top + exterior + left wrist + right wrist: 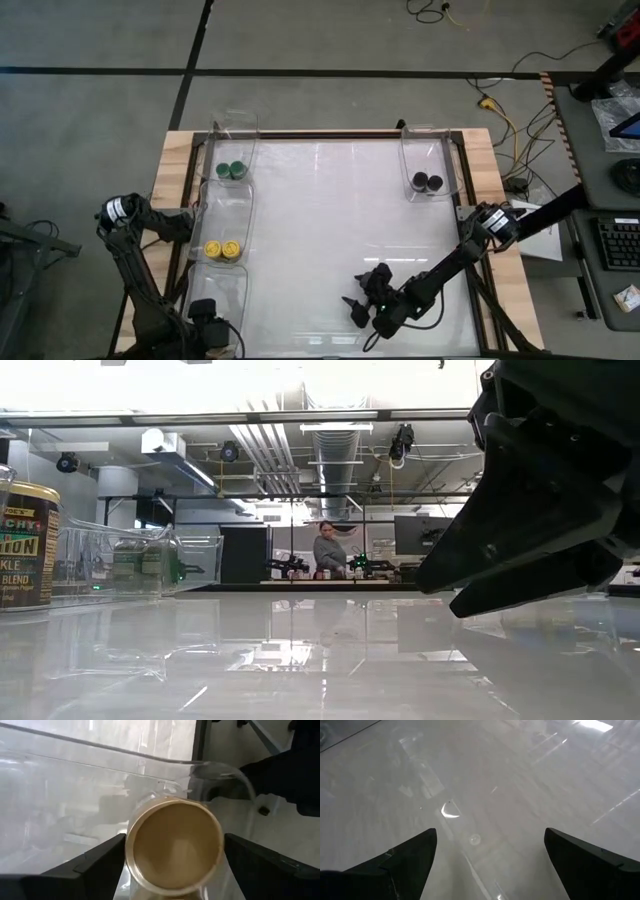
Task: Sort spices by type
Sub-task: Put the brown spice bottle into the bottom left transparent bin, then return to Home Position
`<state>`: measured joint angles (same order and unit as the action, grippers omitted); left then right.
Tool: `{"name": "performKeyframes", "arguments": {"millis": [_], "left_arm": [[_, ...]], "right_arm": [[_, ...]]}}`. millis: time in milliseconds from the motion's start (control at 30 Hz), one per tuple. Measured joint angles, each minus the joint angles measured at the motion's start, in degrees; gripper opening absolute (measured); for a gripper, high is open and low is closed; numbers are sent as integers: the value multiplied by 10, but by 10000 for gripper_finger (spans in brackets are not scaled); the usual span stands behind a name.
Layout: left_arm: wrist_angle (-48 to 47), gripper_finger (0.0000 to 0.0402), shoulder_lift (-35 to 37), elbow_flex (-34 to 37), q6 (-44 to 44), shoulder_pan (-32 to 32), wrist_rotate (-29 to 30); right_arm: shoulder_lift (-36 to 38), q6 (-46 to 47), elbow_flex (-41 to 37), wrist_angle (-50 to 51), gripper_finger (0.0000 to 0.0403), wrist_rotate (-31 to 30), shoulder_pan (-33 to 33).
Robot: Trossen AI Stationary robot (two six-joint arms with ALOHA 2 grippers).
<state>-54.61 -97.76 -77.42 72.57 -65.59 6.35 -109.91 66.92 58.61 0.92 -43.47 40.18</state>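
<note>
Left gripper (172,865) stands apart around the tan-lidded jar (173,847) in the near-left bin (220,770); lift straight up, clear of the lid. Right gripper (490,855) waits open, empty.

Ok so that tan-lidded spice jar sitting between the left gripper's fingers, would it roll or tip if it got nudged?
The tan-lidded jar stands upright in a clear bin, so it probably won't roll unless knocked over. Its round body would likely roll once on its side. The bin's walls should then stop it. The left gripper stands open around it, so a bump from a finger might tip it.
</note>
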Motion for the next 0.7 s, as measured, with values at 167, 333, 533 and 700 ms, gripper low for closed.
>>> {"name": "performKeyframes", "arguments": {"millis": [167,333,533,700], "left_arm": [[-26,316,1,-42,-16,0,12],[-27,316,1,-90,-93,12,99],[-76,316,2,-118,-142,60,99],[-128,316,2,-109,-179,118,97]], "right_arm": [[0,-1,0,-1,361,0,0],[0,-47,0,-61,361,-6,-2],[1,-148,0,-151,361,-13,-11],[1,-204,8,-159,361,-15,-21]]}}
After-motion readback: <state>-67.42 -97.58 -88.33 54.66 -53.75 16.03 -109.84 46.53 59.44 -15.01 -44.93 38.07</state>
